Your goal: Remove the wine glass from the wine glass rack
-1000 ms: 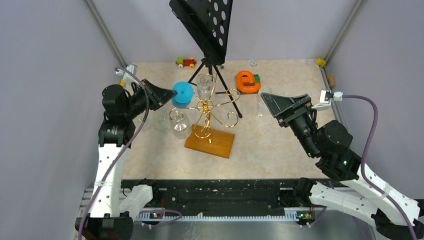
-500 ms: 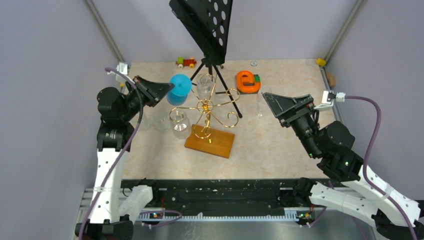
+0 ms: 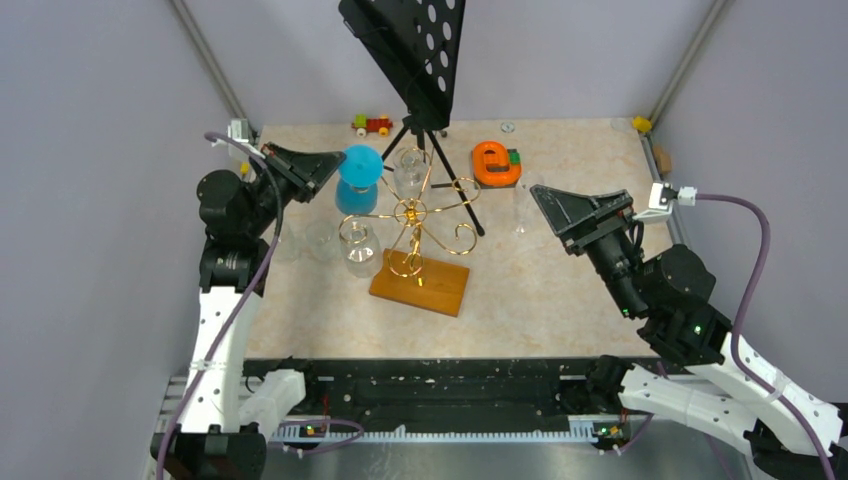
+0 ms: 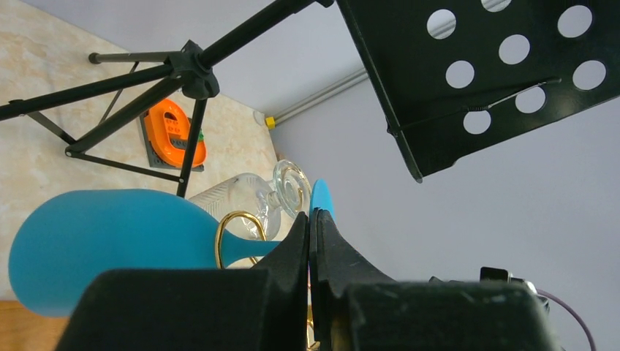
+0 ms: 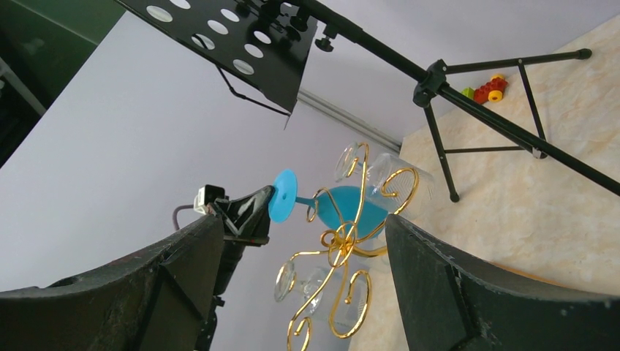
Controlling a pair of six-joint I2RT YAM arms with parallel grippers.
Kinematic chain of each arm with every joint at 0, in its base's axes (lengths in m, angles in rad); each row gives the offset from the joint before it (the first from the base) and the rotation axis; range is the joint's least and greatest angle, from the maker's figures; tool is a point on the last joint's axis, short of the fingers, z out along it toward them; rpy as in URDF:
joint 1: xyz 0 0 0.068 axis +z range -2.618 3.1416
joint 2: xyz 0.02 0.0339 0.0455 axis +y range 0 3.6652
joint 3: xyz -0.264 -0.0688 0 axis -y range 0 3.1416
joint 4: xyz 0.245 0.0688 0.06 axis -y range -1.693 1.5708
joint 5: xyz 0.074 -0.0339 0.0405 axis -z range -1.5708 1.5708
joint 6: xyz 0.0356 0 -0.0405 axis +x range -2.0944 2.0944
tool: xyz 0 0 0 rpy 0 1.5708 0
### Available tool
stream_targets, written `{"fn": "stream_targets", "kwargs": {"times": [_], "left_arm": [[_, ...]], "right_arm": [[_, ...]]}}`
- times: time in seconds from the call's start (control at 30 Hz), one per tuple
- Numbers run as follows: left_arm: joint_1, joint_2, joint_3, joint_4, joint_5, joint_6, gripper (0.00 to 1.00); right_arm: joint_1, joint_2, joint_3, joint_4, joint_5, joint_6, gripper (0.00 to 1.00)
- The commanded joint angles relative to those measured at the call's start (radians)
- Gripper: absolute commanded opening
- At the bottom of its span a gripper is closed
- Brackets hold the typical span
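The gold wire wine glass rack (image 3: 412,222) stands on its orange-brown wooden base (image 3: 420,286) mid-table. My left gripper (image 3: 330,166) is shut on the foot disc of a blue wine glass (image 3: 358,176) and holds it at the rack's upper left arm. In the left wrist view the fingers (image 4: 292,252) pinch the foot (image 4: 320,199), and a gold scroll (image 4: 232,232) crosses the stem beside the blue bowl (image 4: 95,241). Clear glasses hang at the rack's back (image 3: 411,170) and front left (image 3: 358,246). My right gripper (image 3: 548,203) is open and empty to the rack's right.
A black perforated music stand (image 3: 410,50) on a tripod stands just behind the rack. An orange block (image 3: 495,163) and a toy train (image 3: 372,124) lie at the back. A clear glass (image 3: 320,240) stands left of the rack. Grey walls close in both sides.
My left gripper has risen a little with the blue glass, which is still at the rack's upper left arm. The right gripper has barely moved.
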Motion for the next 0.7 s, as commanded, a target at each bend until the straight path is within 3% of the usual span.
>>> {"fn": "stream_targets", "kwargs": {"times": [0.0, 0.43, 0.67], "left_arm": [[0.002, 0.026, -0.005, 0.172, 0.05, -0.04, 0.0], [0.002, 0.059, -0.015, 0.175, 0.103, -0.034, 0.0], [0.002, 0.049, 0.009, 0.005, 0.194, 0.101, 0.0]], "right_arm": [[-0.009, -0.002, -0.001, 0.031, 0.014, -0.014, 0.82], [-0.009, 0.006, -0.002, 0.031, 0.013, -0.013, 0.82], [-0.009, 0.004, -0.001, 0.027, 0.013, -0.013, 0.84]]}}
